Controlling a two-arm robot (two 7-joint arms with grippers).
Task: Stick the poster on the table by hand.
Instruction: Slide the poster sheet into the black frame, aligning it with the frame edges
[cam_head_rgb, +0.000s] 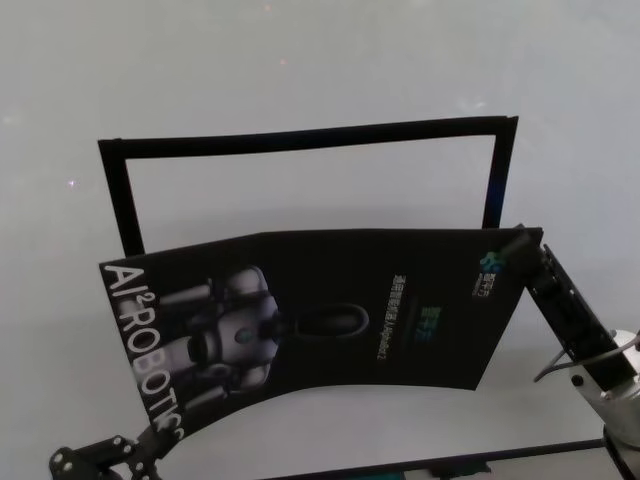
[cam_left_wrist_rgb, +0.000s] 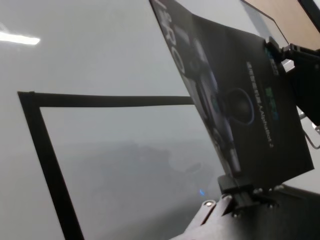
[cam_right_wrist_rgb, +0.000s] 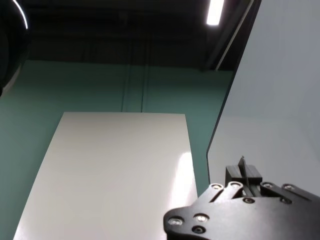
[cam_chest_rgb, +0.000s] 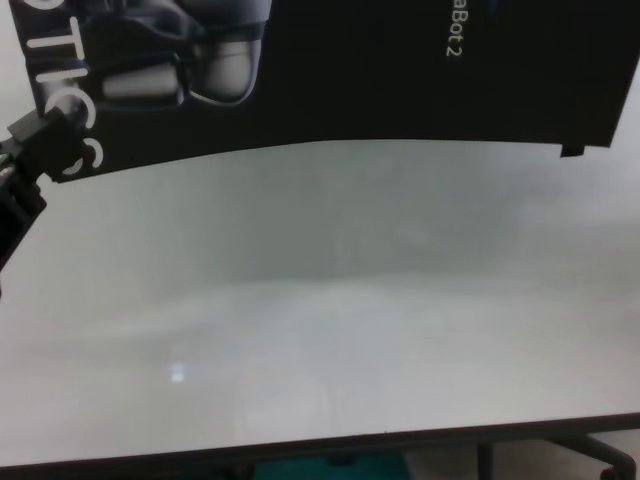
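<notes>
The poster (cam_head_rgb: 340, 310) is a glossy black sheet with a silver robot picture and white lettering. It hangs curved in the air above the white table (cam_head_rgb: 300, 60). My left gripper (cam_head_rgb: 160, 432) is shut on its near left corner by the lettering; it also shows in the chest view (cam_chest_rgb: 45, 140) and the left wrist view (cam_left_wrist_rgb: 245, 192). My right gripper (cam_head_rgb: 520, 243) is shut on the poster's far right corner. In the right wrist view the right gripper (cam_right_wrist_rgb: 243, 179) pinches the thin sheet edge. The poster's lower edge (cam_chest_rgb: 350, 140) floats clear of the tabletop (cam_chest_rgb: 320, 320).
A rectangular frame of black tape (cam_head_rgb: 300, 137) lies on the table behind and under the poster, also in the left wrist view (cam_left_wrist_rgb: 110, 101). The table's dark near edge (cam_chest_rgb: 320, 445) runs along the front. Another white tabletop (cam_right_wrist_rgb: 115, 175) stands beyond the table's side.
</notes>
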